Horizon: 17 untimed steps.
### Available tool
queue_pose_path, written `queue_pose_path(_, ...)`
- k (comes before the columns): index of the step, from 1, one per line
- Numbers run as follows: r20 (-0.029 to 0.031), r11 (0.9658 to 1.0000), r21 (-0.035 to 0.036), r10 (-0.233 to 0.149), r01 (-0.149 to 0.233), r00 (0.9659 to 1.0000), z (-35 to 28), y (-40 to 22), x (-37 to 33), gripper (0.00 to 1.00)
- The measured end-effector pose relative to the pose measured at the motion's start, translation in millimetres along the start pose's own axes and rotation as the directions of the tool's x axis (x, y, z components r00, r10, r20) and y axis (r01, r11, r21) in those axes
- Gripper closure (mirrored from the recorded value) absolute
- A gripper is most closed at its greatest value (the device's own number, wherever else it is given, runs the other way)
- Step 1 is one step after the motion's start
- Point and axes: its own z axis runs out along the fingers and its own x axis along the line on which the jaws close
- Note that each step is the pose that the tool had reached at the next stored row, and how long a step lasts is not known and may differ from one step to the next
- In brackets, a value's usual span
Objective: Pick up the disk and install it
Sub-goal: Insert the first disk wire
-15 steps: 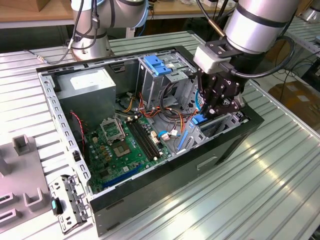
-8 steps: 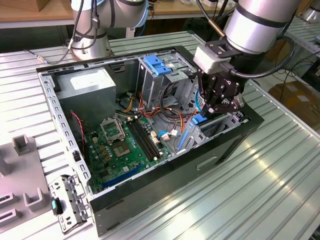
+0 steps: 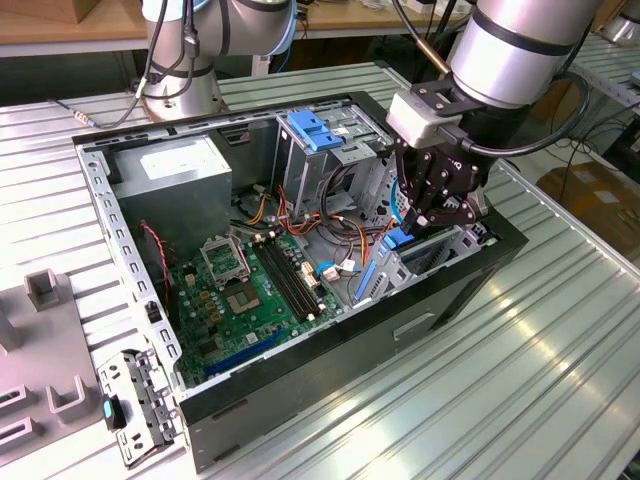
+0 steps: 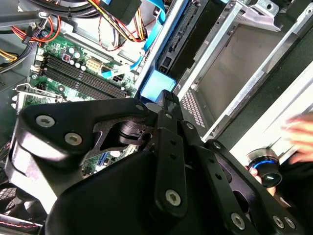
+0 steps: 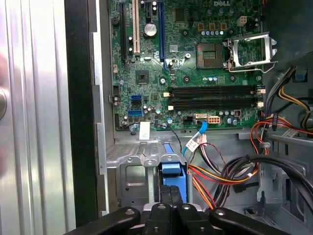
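Evidently I was at the install step: my gripper, closed with its tips together, bore on the blue rail end of the disk, which stood edge-on in the drive bay just ahead of me. Seating it, I judged, called for a straight push along the bay's guides; beyond lay the motherboard.

Gripper inside open computer case

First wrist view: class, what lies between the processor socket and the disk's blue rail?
Between socket and disk: black memory slots, then loose cables, in the first wrist view.
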Motion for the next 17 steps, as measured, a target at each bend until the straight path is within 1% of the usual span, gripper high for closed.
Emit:
queue_pose_path(3,0.0002,1.0000,0.0001,0.000,0.000,1.0000,0.1,-0.6,-0.1,0.89)
queue_pose_path(5,0.0002,1.0000,0.0001,0.000,0.000,1.0000,0.1,-2.3,-0.1,0.89)
queue_pose_path(6,0.0000,1.0000,0.0001,0.000,0.000,1.0000,0.1,-4.4,-0.2,0.89)
queue_pose_path(7,0.0000,1.0000,0.0000,0.000,0.000,1.0000,0.1,-7.4,-0.3,0.89)
queue_pose_path(9,-0.0001,1.0000,0.0000,0.000,0.000,1.0000,0.3,-17.3,-0.9,0.89)
queue_pose_path(12,-0.0009,1.0000,-0.0006,-0.002,0.002,1.0000,0.5,-29.3,-1.7,0.89)
queue_pose_path(13,-0.0013,1.0000,-0.0007,-0.003,0.003,1.0000,0.6,-34.2,-1.9,0.89)
queue_pose_path(14,-0.0012,1.0000,-0.0008,-0.007,0.007,1.0000,0.6,-36.5,-2.0,0.89)
queue_pose_path(15,-0.0009,0.9990,-0.0005,-0.045,0.045,0.9990,0.5,-39.9,-2.2,0.89)
queue_pose_path(17,-0.0007,0.9976,-0.0008,-0.069,0.069,0.9976,-0.9,-40.0,-2.1,0.89)
